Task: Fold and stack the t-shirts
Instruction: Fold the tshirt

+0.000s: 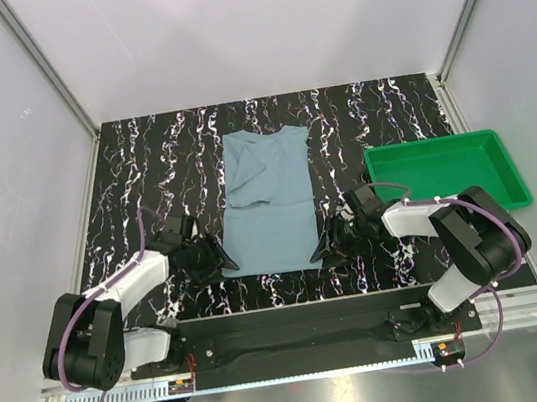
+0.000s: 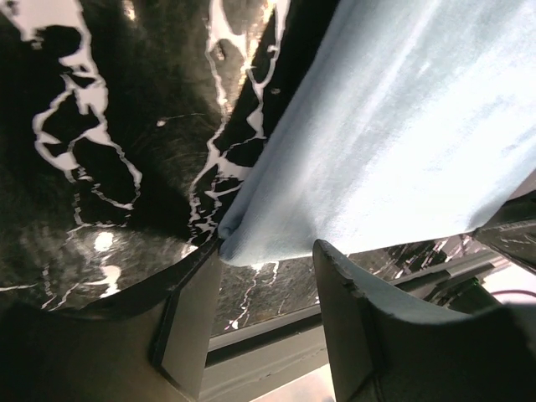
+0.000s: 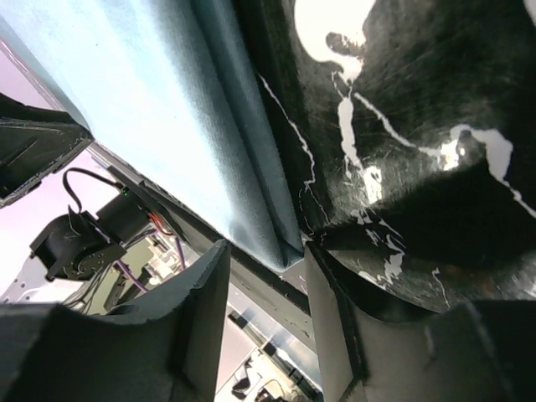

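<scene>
A dusty blue-grey t-shirt [image 1: 269, 201] lies on the black marbled table [image 1: 142, 169], folded into a long strip, its collar end at the far side. My left gripper [image 1: 224, 261] is open at the shirt's near left corner [image 2: 243, 243]; that corner lies between its fingers [image 2: 193, 318]. My right gripper [image 1: 321, 250] is open at the near right corner [image 3: 280, 243], which lies between its fingers [image 3: 331, 310]. Neither gripper holds the cloth.
A green plastic tray [image 1: 443, 173] stands at the right of the table, beside the right arm. White walls enclose the table on three sides. The arms' base rail [image 1: 298, 333] runs along the near edge.
</scene>
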Available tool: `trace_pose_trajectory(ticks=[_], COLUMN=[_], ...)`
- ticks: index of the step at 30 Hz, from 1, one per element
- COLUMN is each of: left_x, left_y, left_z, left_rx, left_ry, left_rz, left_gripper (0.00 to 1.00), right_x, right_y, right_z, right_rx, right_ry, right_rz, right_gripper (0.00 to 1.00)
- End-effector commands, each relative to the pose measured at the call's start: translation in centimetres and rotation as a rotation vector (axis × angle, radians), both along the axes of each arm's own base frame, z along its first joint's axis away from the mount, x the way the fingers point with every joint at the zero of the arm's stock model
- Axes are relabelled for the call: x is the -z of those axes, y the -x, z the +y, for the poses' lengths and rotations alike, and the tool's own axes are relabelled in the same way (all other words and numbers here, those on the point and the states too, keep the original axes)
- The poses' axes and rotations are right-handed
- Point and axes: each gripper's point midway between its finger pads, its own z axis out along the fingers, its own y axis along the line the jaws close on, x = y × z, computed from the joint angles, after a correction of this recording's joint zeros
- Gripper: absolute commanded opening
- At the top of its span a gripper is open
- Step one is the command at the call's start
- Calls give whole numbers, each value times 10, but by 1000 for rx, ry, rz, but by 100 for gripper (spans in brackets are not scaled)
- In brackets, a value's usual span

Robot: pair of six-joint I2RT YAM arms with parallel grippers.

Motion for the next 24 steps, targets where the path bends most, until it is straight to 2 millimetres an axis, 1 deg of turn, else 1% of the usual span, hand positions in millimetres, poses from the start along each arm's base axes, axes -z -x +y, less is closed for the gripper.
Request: trace_pose_trajectory(ticks=[1, 2, 3, 5, 7, 12, 14, 15, 16, 17, 20, 24], left_x=[28, 30, 31, 32, 33, 30, 29, 31, 32, 32, 33, 35], left_y=[17, 18, 18, 18, 19, 20, 18, 19, 20, 19, 19, 19], left_z=[17, 17, 17, 17, 20, 27, 28, 28, 28, 28, 28, 30], left_rx=[11, 12, 14, 18, 15, 8, 6, 6, 7, 7, 8, 1], left_ry=[-99, -101, -101, -105, -122, -158, -165, -167, -165, -165, -168, -180], left_rz=[65, 75, 77, 80, 87, 80, 76, 82, 87, 87, 88, 93], left_gripper=[55, 55, 54, 49, 43, 43, 44, 47, 51, 62, 64, 63], right_x=[46, 46, 46, 48, 49, 49, 49, 49, 49, 49, 48, 49], right_y=[6, 5, 5, 5, 5, 6, 5, 4, 4, 4, 2, 3], right_z=[-27, -26, -26, -25, -26, -29, -29, -28, -28, -28, -27, -27], right_rx=[37, 35, 38, 38, 36, 36, 35, 32, 30, 27, 24, 19], right_ry=[204, 198, 196, 195, 202, 215, 217, 217, 219, 218, 213, 218], right_rz=[7, 7, 10, 14, 14, 9, 8, 5, 6, 9, 5, 6], right_gripper=[49, 47, 44, 41, 36, 26, 22, 22, 22, 21, 21, 22])
